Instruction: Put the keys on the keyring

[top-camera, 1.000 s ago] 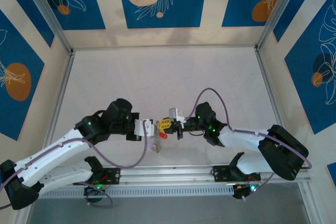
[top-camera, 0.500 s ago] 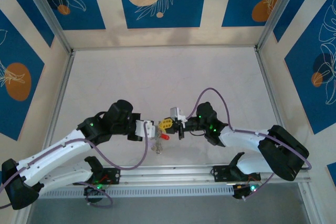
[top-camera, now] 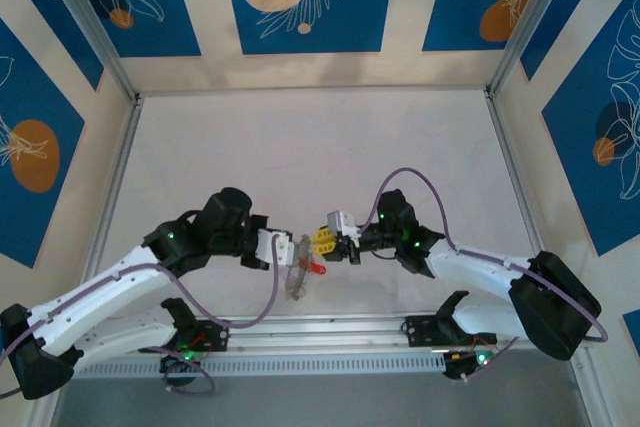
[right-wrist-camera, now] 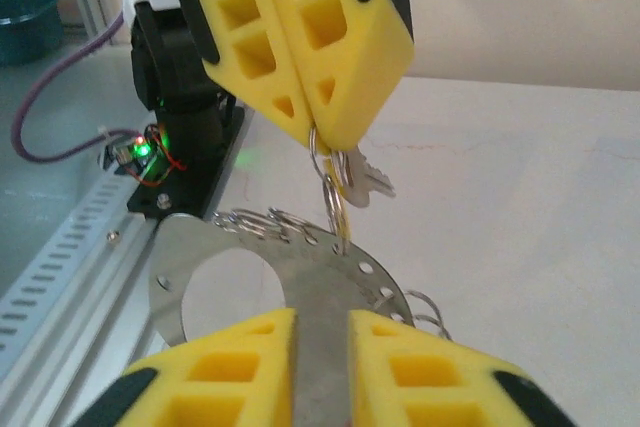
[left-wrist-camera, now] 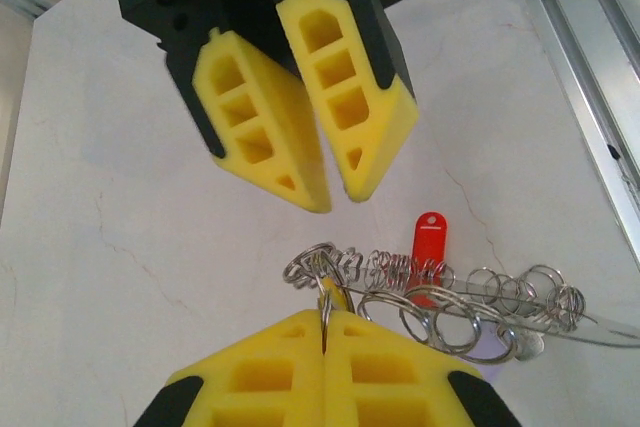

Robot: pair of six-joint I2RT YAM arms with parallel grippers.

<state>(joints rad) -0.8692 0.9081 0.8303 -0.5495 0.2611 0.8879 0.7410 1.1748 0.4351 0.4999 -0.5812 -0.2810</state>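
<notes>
No writing, number or brand mark can be read anywhere from where I stand. The closest thing to a sign is a short pale dash across the small red plastic key head (left-wrist-camera: 428,247), and it is too small to tell whether it is a letter.

Shiny metal keyring (right-wrist-camera: 320,327), shiny metal keys (right-wrist-camera: 362,183)
</notes>
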